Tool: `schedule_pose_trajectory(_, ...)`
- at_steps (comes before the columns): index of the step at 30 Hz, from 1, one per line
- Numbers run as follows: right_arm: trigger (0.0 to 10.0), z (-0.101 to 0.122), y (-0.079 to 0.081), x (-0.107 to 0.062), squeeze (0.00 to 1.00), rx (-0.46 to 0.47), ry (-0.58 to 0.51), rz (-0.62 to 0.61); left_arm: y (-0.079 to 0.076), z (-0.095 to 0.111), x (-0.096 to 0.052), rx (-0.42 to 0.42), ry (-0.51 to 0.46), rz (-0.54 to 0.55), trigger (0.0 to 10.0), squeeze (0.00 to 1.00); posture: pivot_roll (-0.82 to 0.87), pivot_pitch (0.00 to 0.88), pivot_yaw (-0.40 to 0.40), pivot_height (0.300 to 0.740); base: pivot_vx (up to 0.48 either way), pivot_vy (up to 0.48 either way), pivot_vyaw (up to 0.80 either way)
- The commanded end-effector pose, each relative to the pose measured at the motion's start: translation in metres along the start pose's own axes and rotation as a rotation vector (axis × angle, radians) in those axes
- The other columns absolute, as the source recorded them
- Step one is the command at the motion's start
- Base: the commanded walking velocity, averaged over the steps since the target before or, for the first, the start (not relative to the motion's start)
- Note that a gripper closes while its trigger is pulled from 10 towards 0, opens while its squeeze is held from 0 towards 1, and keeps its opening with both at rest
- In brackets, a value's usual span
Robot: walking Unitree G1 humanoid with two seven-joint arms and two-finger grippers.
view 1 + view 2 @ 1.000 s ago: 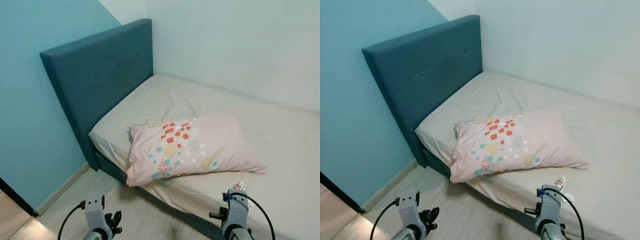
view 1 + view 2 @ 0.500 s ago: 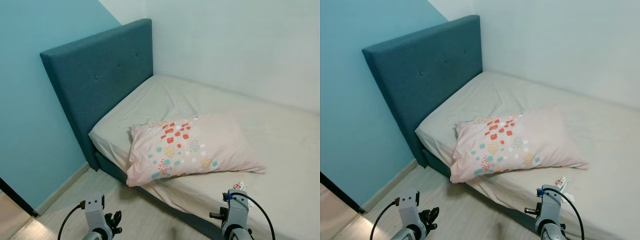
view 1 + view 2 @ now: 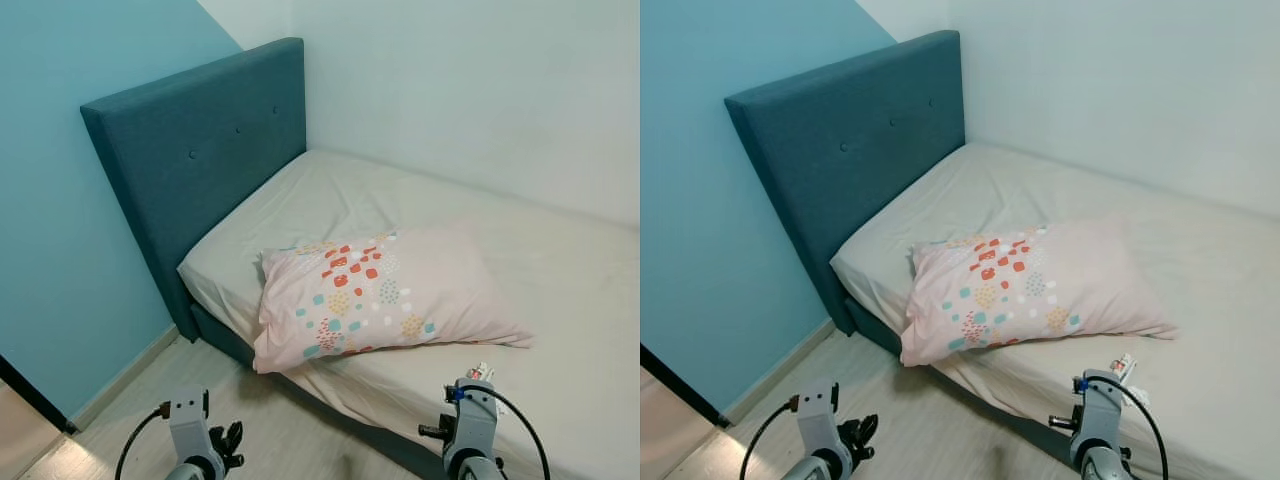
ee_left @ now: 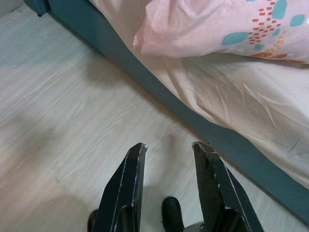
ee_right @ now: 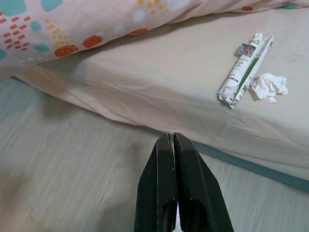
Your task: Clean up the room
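Pale-pink pillow point(image 3: 385, 292) lay askew on the bed point(image 3: 560, 270); a rolled wrapper point(image 5: 243, 69) and crumpled tissue point(image 5: 269, 86) sat near the mattress edge. Left claw point(image 4: 166, 162) hung parted over the floor point(image 4: 58, 121), right claw point(image 5: 173, 145) pressed closed, empty. A clumsy pinch might snag the sheet. The right wrist view revealed the tissue, which the head views barely showed.

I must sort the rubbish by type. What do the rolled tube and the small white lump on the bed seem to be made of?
The rolled white-and-green printed tube looks like thin, slightly glossy plastic or foil packaging, creased and flattened; which one is unclear. The small crumpled white lump beside it looks like matt tissue paper, given its soft irregular folds.
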State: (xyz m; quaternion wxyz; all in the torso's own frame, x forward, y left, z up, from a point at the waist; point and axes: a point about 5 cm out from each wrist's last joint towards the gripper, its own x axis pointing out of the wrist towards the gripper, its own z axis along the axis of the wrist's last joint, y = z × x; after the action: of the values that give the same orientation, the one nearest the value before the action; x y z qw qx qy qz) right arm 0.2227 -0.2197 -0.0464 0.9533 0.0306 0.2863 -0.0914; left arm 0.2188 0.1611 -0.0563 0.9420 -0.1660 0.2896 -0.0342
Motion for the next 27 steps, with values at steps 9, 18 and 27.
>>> schedule_pose_trajectory(9,10.0,-0.0038,0.0014,-0.0006,0.00,-0.001,0.024,0.006,0.0012,-0.0032,-0.0013,-0.008,0.013,0.011,10.0,0.00,-0.15,0.000,0.001,0.740,0.000,0.000,0.00)
schedule_pose_trajectory(18,10.0,-0.0040,0.0013,-0.0006,0.00,-0.002,0.024,0.007,0.0017,-0.0040,-0.0018,-0.009,0.013,0.013,10.0,0.00,-0.15,0.000,-0.001,0.740,0.000,0.000,0.00)
schedule_pose_trajectory(27,10.0,-0.0045,0.0019,-0.0008,0.00,-0.001,0.025,0.008,0.0024,-0.0039,-0.0019,-0.005,0.017,0.014,10.0,0.00,-0.15,0.000,-0.001,0.740,0.000,0.000,0.00)
